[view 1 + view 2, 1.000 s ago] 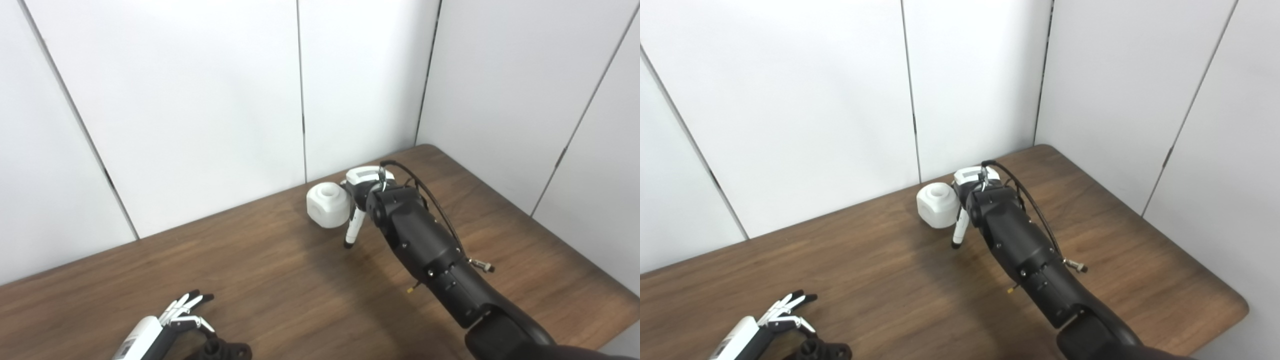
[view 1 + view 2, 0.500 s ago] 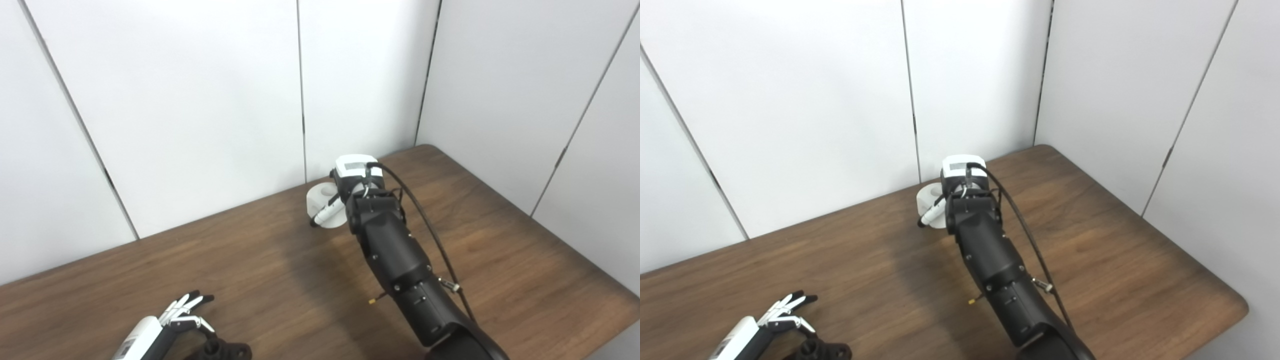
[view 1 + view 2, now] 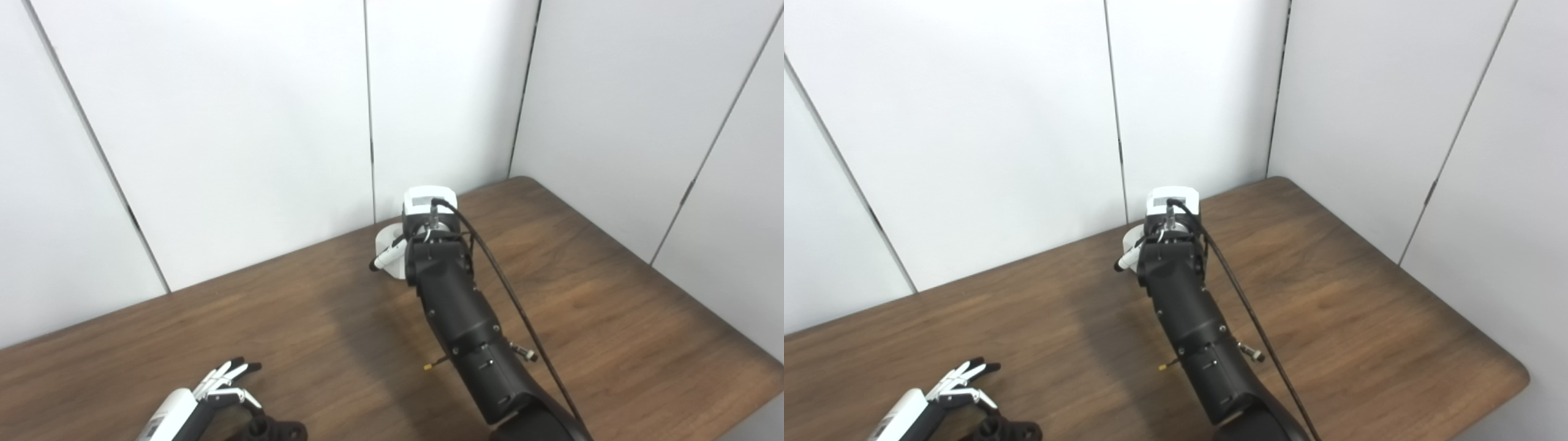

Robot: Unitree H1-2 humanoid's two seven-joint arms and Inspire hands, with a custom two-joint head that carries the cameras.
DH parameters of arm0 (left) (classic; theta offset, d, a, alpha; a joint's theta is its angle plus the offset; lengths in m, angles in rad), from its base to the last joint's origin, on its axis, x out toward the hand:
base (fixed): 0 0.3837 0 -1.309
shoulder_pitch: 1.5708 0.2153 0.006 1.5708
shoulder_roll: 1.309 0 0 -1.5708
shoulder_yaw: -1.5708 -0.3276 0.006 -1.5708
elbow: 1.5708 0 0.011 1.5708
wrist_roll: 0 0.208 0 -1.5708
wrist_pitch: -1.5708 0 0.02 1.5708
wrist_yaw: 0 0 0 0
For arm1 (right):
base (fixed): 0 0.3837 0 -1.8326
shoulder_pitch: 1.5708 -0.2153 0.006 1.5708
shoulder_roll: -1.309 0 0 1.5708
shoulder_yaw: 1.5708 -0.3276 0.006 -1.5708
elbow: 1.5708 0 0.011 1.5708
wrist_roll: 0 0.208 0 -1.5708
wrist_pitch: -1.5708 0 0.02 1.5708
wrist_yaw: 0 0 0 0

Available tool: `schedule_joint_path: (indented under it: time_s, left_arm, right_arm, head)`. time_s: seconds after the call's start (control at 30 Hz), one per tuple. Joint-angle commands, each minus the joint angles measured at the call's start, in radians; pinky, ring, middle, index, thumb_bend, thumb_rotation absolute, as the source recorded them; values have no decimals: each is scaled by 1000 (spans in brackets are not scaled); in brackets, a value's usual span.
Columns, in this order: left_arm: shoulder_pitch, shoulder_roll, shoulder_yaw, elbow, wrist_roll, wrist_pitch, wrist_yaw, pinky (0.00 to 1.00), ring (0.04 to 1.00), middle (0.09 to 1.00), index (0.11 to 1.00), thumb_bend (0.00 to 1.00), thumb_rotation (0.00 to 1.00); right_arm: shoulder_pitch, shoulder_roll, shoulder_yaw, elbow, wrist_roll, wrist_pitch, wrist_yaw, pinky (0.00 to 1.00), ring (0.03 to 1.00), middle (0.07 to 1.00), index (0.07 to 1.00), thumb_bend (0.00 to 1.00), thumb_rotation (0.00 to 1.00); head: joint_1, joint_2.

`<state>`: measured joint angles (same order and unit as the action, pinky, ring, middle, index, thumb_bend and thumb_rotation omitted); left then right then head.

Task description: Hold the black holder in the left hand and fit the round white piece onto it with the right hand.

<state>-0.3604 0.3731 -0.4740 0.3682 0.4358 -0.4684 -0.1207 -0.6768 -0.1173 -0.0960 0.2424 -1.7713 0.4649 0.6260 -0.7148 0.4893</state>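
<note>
The round white piece (image 3: 386, 240) stands on the table (image 3: 612, 294) at the far middle, mostly hidden behind my right hand (image 3: 429, 214). One white finger (image 3: 387, 256) with a black tip reaches left across the front of the piece. Whether the right hand is closed on it is hidden by the wrist and forearm. The black holder (image 3: 275, 429) is at the bottom left edge, partly cut off. My left hand (image 3: 208, 395) holds it at the thumb, with its other visible fingers stretched forward and apart.
White wall panels (image 3: 245, 122) run close behind the table's far edge and along its right side. The table's rounded right corner (image 3: 1513, 373) is near. A black cable (image 3: 508, 288) loops along my right forearm.
My right arm has swung left and forward, so the hand now covers the white piece, which stood fully visible beside it a second ago. The left hand and holder have not moved.
</note>
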Motion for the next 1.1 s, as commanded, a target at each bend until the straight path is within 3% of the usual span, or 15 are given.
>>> schedule_joint_path:
  time_s: [0.0, 0.23, 0.53, 0.83, 1.07]
  left_arm:
    - [64, 46, -25, 37, 36, 52, -94, 954, 981, 918, 486, 523, 54]
    - [66, 52, -28, 39, 34, 46, -98, 948, 978, 919, 487, 523, 54]
    - [75, 59, -23, 25, 27, 49, -104, 937, 973, 917, 487, 523, 54]
    - [77, 63, -23, 11, 25, 54, -113, 929, 975, 920, 487, 523, 54]
    - [86, 64, -21, -8, 26, 67, -116, 934, 975, 921, 487, 523, 53]
  right_arm:
    - [-67, -7, -17, 7, -48, 5, -46, 782, 912, 969, 850, 987, 668]
    - [-88, -8, -71, 128, -93, 5, -120, 773, 918, 971, 844, 983, 650]
    - [-88, 0, -112, 157, -96, 5, -149, 801, 922, 966, 857, 991, 620]
    - [-80, -5, -124, 163, -30, 5, -192, 776, 897, 930, 807, 970, 582]
    - [-66, -18, -98, 152, 41, 5, -228, 779, 879, 905, 778, 978, 543]
  head:
    - [1, 2]
    - [4, 6]
    - [-1, 13]
    - [2, 14]
    - [5, 17]
